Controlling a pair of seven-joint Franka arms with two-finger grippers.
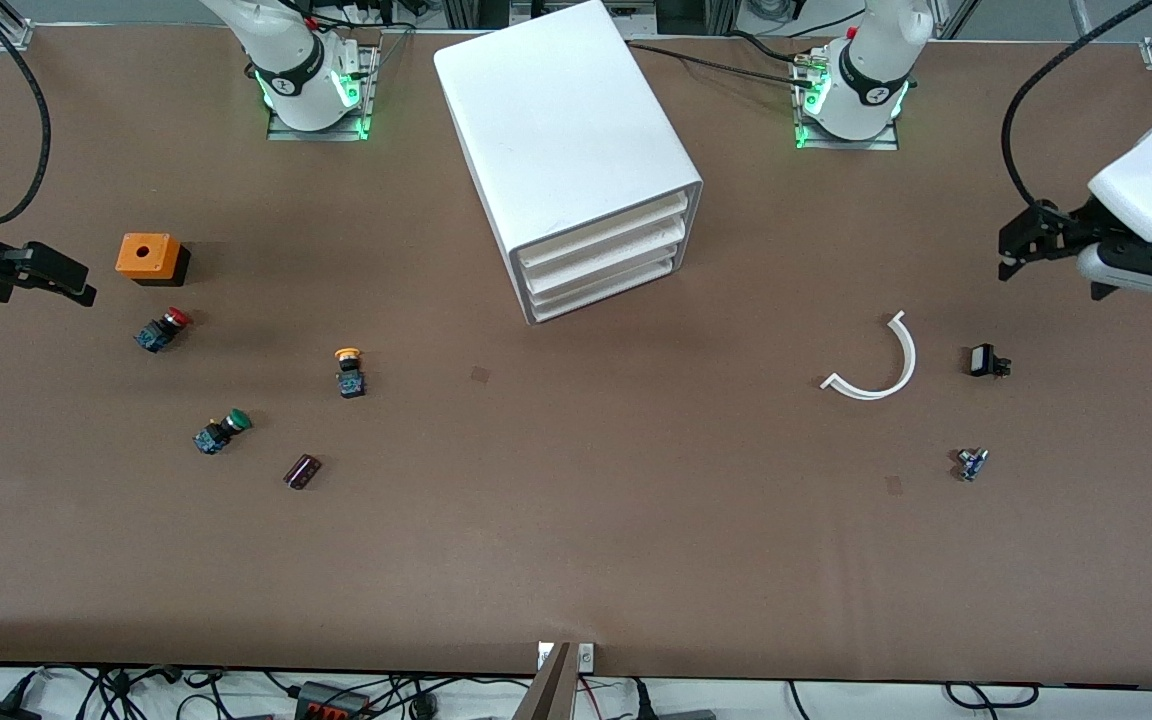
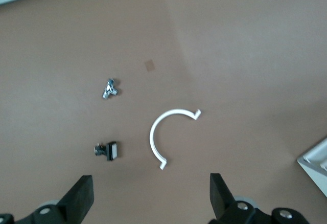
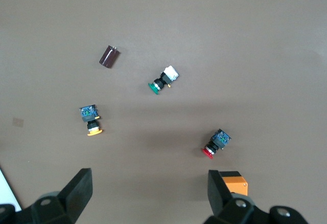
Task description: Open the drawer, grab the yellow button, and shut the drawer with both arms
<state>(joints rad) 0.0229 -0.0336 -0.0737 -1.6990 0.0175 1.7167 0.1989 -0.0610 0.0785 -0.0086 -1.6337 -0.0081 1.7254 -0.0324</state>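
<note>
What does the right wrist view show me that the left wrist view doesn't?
Only the right wrist view: the yellow-capped button, the green-capped button, the red-capped button, the dark cylinder, the orange box, under the open right tool.

Only the left wrist view: the white curved strip, the black-and-white clip, the small metal part, under the open left tool.

Both: the brown table and a white cabinet corner.

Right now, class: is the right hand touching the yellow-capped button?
Apart. The front view shows the right hand open over the table's edge, with bare table separating it from the yellow-capped button.
</note>
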